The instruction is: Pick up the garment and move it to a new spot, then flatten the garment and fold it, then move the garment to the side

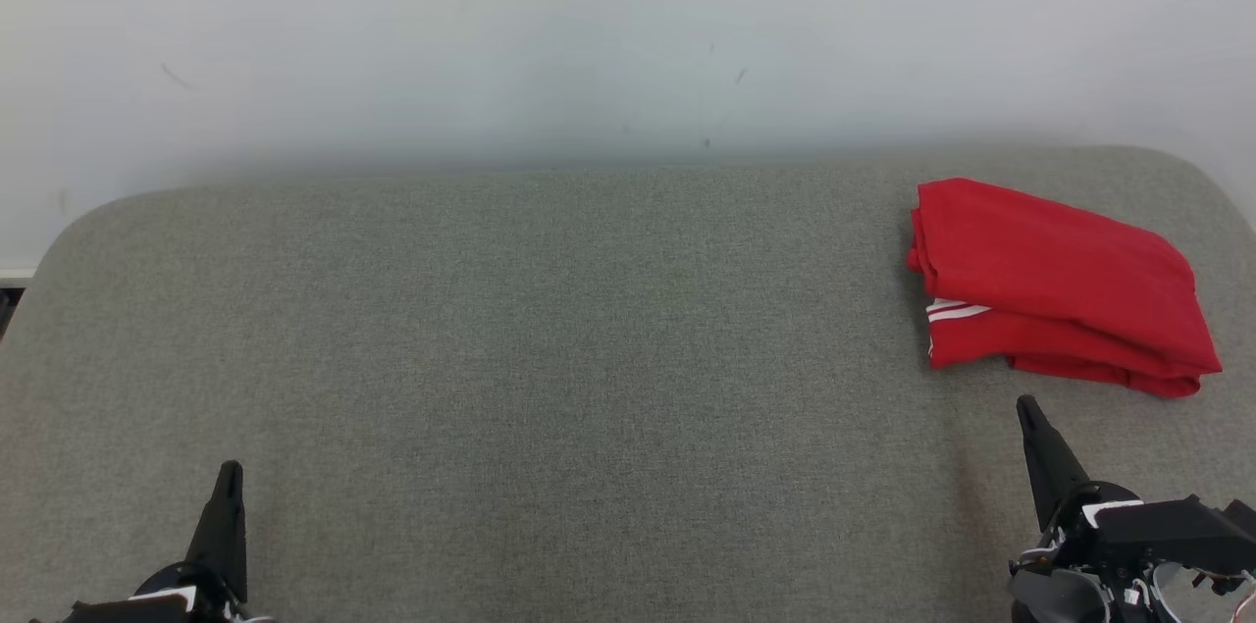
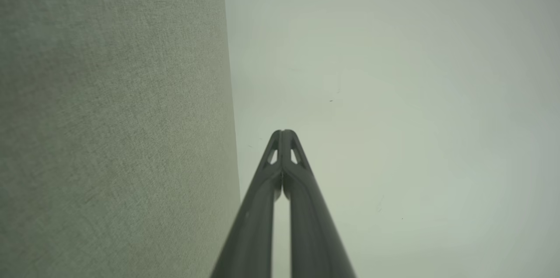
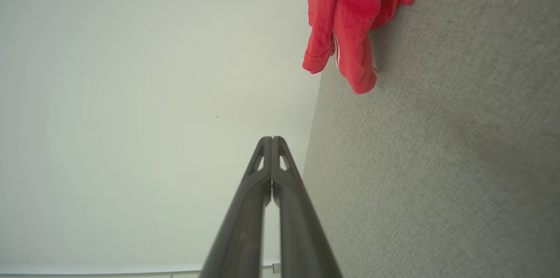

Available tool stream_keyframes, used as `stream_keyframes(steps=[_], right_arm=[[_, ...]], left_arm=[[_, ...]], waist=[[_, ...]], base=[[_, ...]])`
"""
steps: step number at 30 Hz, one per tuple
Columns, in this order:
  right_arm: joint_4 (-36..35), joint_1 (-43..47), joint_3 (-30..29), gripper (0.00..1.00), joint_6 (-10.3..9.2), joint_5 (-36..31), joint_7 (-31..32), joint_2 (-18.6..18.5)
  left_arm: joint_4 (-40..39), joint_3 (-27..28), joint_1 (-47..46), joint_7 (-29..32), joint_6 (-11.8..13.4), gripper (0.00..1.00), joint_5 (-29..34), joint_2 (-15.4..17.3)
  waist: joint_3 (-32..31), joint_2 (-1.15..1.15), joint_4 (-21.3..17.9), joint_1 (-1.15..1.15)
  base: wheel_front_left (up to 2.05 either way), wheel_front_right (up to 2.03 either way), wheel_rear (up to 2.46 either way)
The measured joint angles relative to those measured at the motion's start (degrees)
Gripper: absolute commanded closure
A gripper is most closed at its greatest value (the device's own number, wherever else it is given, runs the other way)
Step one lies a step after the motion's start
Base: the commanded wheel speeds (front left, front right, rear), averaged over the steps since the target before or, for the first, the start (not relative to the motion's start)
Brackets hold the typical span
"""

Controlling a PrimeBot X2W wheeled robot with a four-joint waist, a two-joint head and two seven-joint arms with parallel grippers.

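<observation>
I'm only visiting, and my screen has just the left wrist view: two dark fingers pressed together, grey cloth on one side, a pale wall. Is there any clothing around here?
Observer: Yes. In the head view a folded red garment lies at the far right of the grey padded surface.
Operator: Is anything holding it?
Observer: No. The right gripper is shut and empty, apart from the garment, on its near side.
Operator: Is it plain red?
Observer: Not quite. In the head view, white stripes show at its left edge.
</observation>
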Motion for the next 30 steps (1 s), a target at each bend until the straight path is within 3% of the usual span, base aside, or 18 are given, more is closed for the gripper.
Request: stream_keyframes(steps=[30], right_arm=[[0.07,0.00,0.01,1.00,0.07,0.00,-0.01,0.00]], left_arm=[[0.08,-0.01,0.00,0.00,0.00,1.00,0.00,-0.01]], waist=[[-0.01,0.00,0.00,0.00]], base=[[0.00,0.00,0.00]])
